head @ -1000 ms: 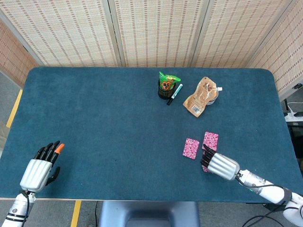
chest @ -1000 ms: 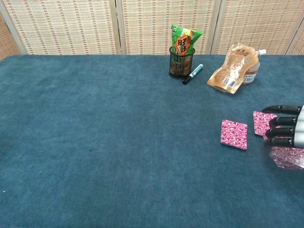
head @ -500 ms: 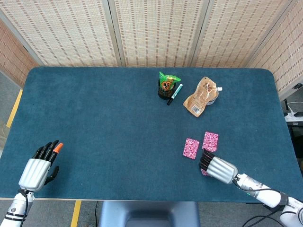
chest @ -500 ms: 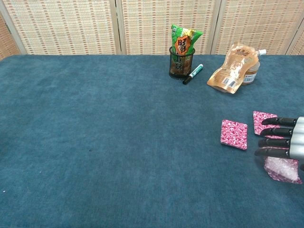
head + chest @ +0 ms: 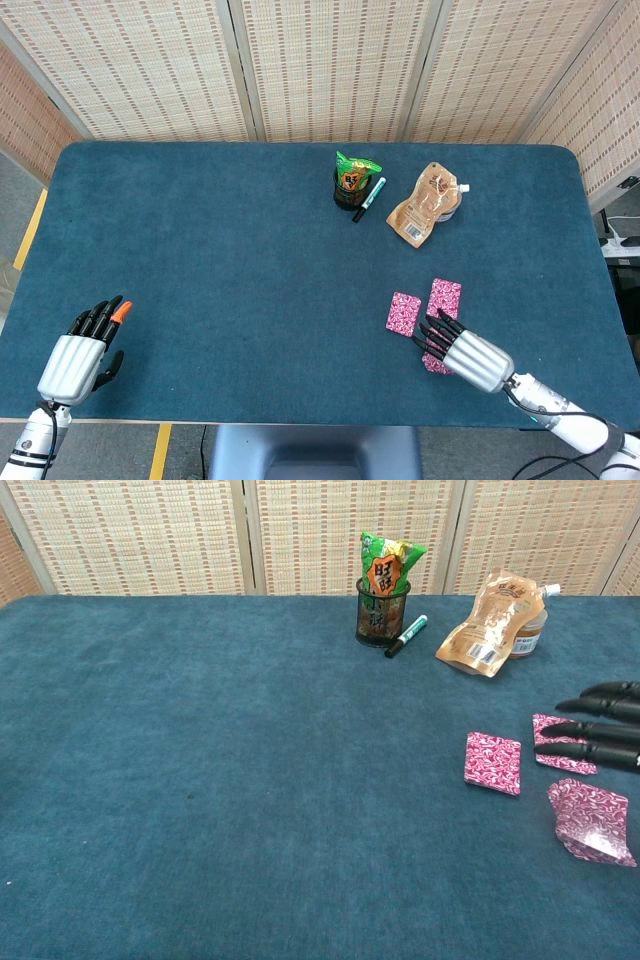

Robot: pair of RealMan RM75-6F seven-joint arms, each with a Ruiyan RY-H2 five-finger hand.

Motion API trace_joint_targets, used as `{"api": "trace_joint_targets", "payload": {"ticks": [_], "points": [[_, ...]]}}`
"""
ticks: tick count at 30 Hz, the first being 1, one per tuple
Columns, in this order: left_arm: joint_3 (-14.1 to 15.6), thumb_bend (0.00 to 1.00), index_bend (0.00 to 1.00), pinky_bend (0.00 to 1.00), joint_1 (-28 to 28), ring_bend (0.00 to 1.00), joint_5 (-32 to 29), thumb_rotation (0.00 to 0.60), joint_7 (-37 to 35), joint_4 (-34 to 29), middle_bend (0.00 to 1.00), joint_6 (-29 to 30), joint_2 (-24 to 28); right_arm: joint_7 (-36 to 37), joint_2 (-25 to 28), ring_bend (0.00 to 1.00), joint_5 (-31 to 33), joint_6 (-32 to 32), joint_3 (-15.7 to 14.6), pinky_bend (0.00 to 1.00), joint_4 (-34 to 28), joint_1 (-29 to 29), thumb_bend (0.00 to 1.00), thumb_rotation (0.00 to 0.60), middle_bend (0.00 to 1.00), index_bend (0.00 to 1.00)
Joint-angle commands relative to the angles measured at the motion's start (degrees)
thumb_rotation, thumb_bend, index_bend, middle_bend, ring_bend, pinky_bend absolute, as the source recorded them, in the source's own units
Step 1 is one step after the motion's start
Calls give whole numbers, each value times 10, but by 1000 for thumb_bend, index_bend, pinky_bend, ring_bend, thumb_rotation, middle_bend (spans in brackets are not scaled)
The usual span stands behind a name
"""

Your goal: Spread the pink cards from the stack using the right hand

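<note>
— Where are the pink cards?
— Three lie apart, near right on the table: one, a second under the right hand's spread fingers, a third nearest.
— Is it holding anything?
— No. The left hand also rests empty.

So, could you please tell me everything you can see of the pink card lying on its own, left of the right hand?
The pink card is a rounded rectangle with a dense magenta-and-white ornamental pattern, apparently thin card stock. It lies flat on the blue table, slightly skewed, separate from the other pink cards to its right. The right hand hovers nearby with its dark fingers extended towards it, but nothing touches the card apart from the table.
</note>
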Motion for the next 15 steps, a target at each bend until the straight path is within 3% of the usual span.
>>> {"api": "trace_joint_targets", "payload": {"ticks": [1, 4, 7, 10, 15], "points": [[0, 463, 0, 199, -1, 78, 6, 600, -6, 4, 25, 3, -2, 17, 50, 3, 134, 58, 35, 101, -173, -94, 212, 600, 24, 21], [1, 463, 0, 192, -2, 55, 18, 600, -16, 13, 9, 12, -5, 5, 64, 0, 166, 108, 46, 67, -241, -139, 212, 600, 0, 0], [3, 466, 0, 188, 0, 54, 21, 600, -20, 17, 7, 15, -5, 19, 49, 0, 182, 162, 67, 54, -246, -175, 209, 600, 0, 0], [3, 466, 0, 184, 1, 54, 17, 600, -19, 11, 8, 13, -1, 39, 36, 0, 219, 168, 90, 32, -238, -191, 204, 600, 0, 0], [3, 466, 0, 184, 5, 54, 19, 600, -20, 4, 8, 22, 5, 42, 44, 0, 231, 154, 100, 17, -244, -196, 203, 600, 0, 0]]}}
